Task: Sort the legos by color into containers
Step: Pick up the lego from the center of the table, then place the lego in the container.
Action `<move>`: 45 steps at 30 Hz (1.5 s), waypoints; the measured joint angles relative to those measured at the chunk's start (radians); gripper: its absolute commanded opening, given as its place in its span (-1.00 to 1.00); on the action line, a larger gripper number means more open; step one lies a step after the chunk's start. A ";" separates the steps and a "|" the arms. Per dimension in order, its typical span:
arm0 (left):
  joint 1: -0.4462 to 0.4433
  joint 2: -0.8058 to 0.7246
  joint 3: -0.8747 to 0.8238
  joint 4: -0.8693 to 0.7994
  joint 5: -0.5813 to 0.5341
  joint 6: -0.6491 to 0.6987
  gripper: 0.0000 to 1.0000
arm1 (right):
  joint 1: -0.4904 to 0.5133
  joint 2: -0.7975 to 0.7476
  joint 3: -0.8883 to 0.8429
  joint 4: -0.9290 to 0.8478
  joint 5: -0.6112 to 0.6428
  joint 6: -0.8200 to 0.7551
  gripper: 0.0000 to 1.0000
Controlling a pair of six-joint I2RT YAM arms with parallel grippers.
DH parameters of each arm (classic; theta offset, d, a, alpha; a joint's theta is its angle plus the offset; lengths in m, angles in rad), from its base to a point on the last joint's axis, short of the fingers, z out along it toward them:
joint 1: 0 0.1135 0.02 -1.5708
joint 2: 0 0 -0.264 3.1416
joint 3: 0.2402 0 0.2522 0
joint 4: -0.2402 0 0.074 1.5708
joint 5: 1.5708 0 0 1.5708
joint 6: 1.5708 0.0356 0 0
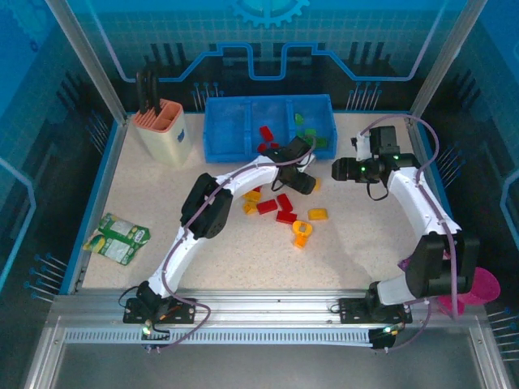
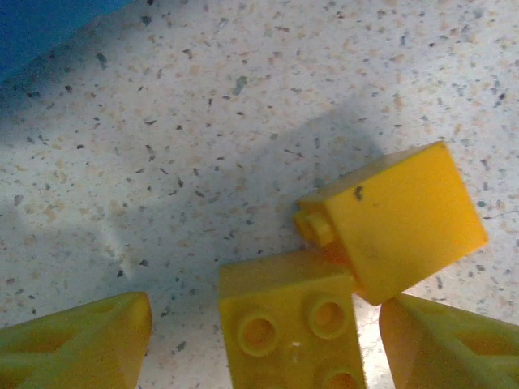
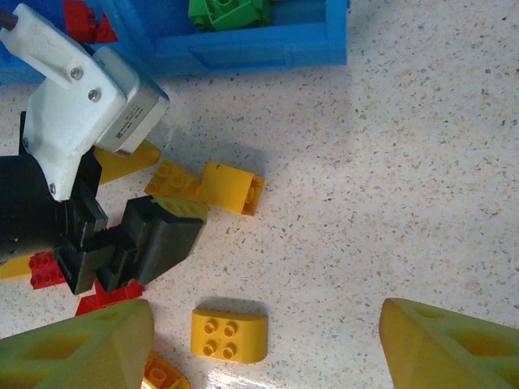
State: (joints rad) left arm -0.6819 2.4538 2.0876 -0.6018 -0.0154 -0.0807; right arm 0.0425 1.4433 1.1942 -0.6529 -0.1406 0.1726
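Tray location: the long blue plastic three-compartment tray (image 1: 229,136) sits at the 12 o'clock edge of the speckled beige table (image 1: 365,251). Its middle compartment holds red plastic bricks (image 1: 265,134); its 3 o'clock compartment holds green plastic bricks (image 1: 310,130). Loose red bricks (image 1: 285,203) and yellow-orange bricks (image 1: 302,233) lie clustered near the table centre, at 6 o'clock from the tray. The left gripper (image 1: 303,181) is low over the 1 o'clock end of this cluster. In the left wrist view its jaws stand apart, with a yellow studded brick (image 2: 288,324) on the table between the yellow-green fingertips (image 2: 81,340); a gap shows on each side of the brick, so nothing is clamped. A second yellow brick (image 2: 397,215), tipped on its side, touches the studded one at 1 o'clock. The right gripper (image 1: 336,170) hangs just beside the left gripper, at its 3 o'clock, jaws apart and holding nothing. In the right wrist view a yellow rounded four-stud brick (image 3: 229,334) lies on the table below the gap between its fingers (image 3: 454,348). A cream-and-salmon utensil holder (image 1: 164,131) stands at 9 o'clock from the tray; a green-and-white snack packet (image 1: 119,237) lies at the table's 8 o'clock.
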 measured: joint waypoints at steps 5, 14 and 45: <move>0.011 0.020 0.004 0.000 0.000 -0.002 0.30 | 0.000 0.008 0.000 0.000 -0.002 0.000 0.51; 0.014 0.035 0.031 -0.003 -0.006 -0.011 0.03 | 0.000 0.032 0.000 0.000 -0.010 0.000 0.54; 0.307 -0.520 -0.319 0.053 -0.148 -0.079 -0.41 | 0.000 0.043 -0.011 0.019 -0.033 0.000 0.62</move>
State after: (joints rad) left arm -0.3748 1.9343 1.7683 -0.5488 -0.1631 -0.1600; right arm 0.0425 1.4860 1.1831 -0.6342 -0.1734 0.1726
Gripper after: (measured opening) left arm 0.356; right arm 0.809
